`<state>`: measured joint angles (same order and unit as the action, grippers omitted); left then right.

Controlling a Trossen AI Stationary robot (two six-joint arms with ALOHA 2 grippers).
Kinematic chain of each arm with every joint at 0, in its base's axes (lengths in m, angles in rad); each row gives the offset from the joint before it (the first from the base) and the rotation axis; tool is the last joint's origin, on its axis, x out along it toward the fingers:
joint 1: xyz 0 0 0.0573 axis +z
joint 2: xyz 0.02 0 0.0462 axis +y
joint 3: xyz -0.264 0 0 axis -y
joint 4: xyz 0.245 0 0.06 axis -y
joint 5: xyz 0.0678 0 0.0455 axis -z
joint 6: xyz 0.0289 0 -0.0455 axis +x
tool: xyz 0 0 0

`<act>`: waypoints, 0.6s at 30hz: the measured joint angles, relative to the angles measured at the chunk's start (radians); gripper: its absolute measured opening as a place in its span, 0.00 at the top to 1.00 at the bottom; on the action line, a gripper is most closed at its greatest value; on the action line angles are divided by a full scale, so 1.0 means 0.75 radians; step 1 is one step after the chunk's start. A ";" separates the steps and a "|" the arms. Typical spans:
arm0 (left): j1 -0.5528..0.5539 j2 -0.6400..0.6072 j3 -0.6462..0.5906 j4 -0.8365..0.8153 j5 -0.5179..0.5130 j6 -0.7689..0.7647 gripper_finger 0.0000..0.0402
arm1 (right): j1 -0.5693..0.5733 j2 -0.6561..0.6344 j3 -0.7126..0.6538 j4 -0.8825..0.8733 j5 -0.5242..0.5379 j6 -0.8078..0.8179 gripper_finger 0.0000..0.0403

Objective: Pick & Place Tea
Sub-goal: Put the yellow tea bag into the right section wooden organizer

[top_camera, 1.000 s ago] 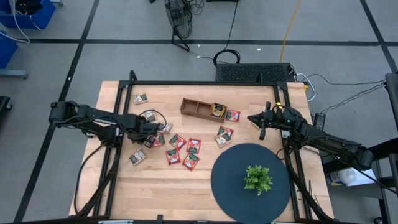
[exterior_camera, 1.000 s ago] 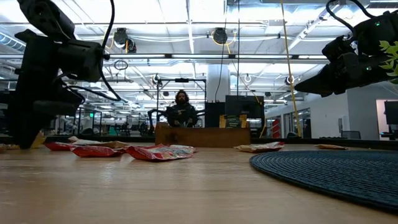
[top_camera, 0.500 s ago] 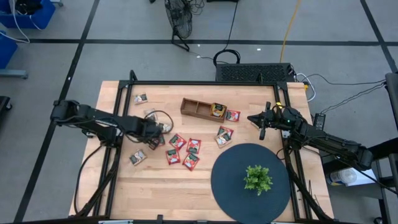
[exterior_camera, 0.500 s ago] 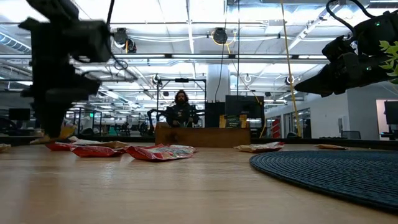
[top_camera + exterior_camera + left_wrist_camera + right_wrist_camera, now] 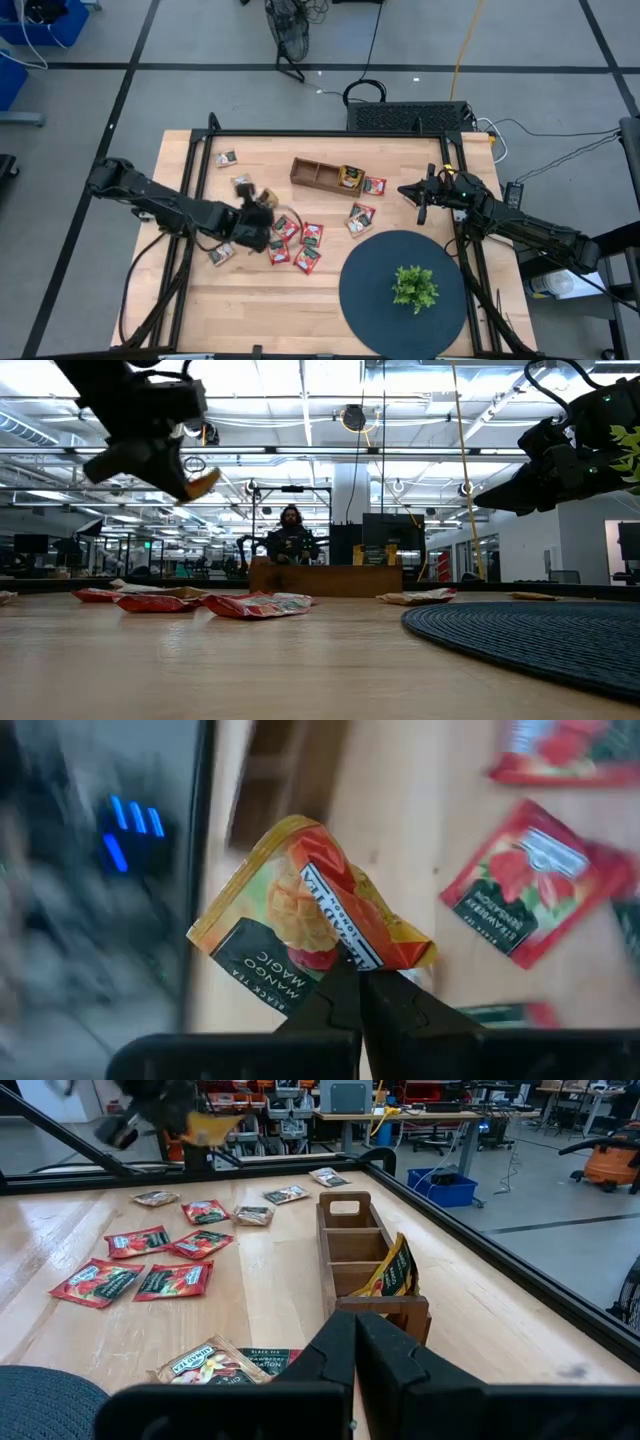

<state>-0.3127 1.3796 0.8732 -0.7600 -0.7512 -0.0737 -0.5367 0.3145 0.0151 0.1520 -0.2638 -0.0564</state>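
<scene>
My left gripper (image 5: 355,982) is raised above the table's left half and shut on an orange tea sachet (image 5: 305,910), which shows in the low view as an orange tip (image 5: 203,483). It hangs over the scattered sachets (image 5: 262,205). Red sachets (image 5: 295,243) lie flat on the wood, with others near the tray (image 5: 362,217) and toward the far left (image 5: 228,158). The brown wooden tray (image 5: 322,173) has one sachet (image 5: 395,1275) standing in an end compartment. My right gripper (image 5: 355,1342) waits shut above the table, right of the tray (image 5: 420,198). My left gripper pinches the orange sachet by the middle of one edge (image 5: 345,952) between its two fingertips. The sachet is lifted clear of the table. It sticks out beyond the fingers, bent and crumpled.
A dark round mat (image 5: 370,290) with a small green plant (image 5: 415,287) fills the near right of the table. Bare wood lies along the near left. A person (image 5: 290,538) sits in the room beyond the far edge.
My left gripper has risen from the table among the sachets, taking the orange sachet up with it. It has shifted a little toward the far edge and the right and tipped upward. The sachet is now lifted clear.
</scene>
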 joint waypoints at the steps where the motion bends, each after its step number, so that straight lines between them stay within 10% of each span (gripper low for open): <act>1: -0.010 0.035 0.001 0.053 -0.012 0.159 1.00 | 0.000 0.000 0.000 0.000 0.000 0.000 1.00; 12: 0.056 0.403 0.002 0.790 -0.622 1.319 0.99 | 0.000 0.000 0.000 0.002 0.000 -0.149 1.00; 18: 0.086 0.509 0.018 1.299 -0.694 1.919 0.99 | 0.000 0.000 0.000 0.000 0.000 -0.204 1.00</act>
<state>-0.2480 1.7615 0.8868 0.2142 -1.2719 1.3657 -0.5366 0.3145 0.0150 0.1520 -0.2634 -0.2092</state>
